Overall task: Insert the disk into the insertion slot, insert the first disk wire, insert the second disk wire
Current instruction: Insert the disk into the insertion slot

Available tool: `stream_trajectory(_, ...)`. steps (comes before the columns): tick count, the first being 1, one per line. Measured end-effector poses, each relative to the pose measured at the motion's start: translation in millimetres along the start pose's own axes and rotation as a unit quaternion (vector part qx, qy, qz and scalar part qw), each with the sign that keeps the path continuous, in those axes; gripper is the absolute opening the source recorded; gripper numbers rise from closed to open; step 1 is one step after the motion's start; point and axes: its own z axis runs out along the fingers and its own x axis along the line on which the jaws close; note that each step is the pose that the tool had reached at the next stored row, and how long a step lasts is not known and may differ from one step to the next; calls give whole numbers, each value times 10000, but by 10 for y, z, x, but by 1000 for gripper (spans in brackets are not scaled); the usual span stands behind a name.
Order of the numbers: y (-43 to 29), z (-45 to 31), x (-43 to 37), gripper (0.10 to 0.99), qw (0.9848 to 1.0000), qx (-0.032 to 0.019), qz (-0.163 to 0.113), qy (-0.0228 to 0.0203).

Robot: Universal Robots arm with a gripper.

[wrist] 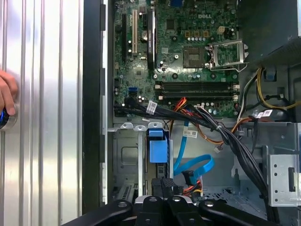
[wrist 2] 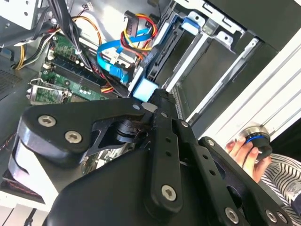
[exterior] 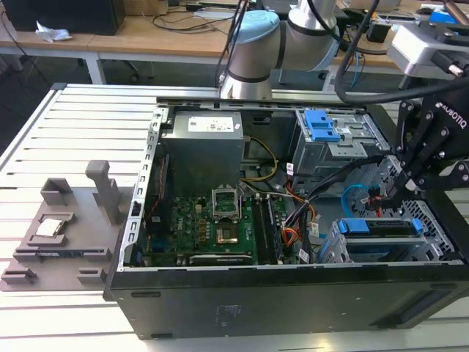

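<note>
- Nearest the lens in the second wrist view, the end effector (wrist 2: 157,95) is seen drawn narrow, its tips brought close together; whether a plug is pinched between them cannot be told.
- It is poised inside the open computer case (exterior: 293,301), at the rear end of the disk (exterior: 363,225); the disk is found seated in the insertion slot (exterior: 344,254), at the exterior view's right, so the first step is judged done.
- The first disk wire (wrist: 192,189) is bunched just beside the tips; the second disk wire (wrist: 197,165) is curled in a loop near it; neither can be seen plugged into the disk, so both wire steps are judged unfinished, the first seemingly being worked on.
- Counted: one disk; one insertion slot; one taller cage (exterior: 344,150) carrying one blue clip (exterior: 322,125); one first disk wire; one second disk wire; one motherboard (exterior: 212,227); one end effector.
- One grey fixture (exterior: 66,227) is set on the slatted desk (exterior: 73,125), right beside the case; one hand (wrist 2: 242,153) of a person is laid on a round knob (wrist 2: 256,136) on the desk.
</note>
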Motion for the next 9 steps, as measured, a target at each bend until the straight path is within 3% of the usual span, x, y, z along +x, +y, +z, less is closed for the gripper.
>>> stream_trajectory(6, -90, 154, 7, 106, 10000, -5, 0, 0)
stream_trajectory(9, -100, 183, 20, 106, 10000, -5, 0, 1)
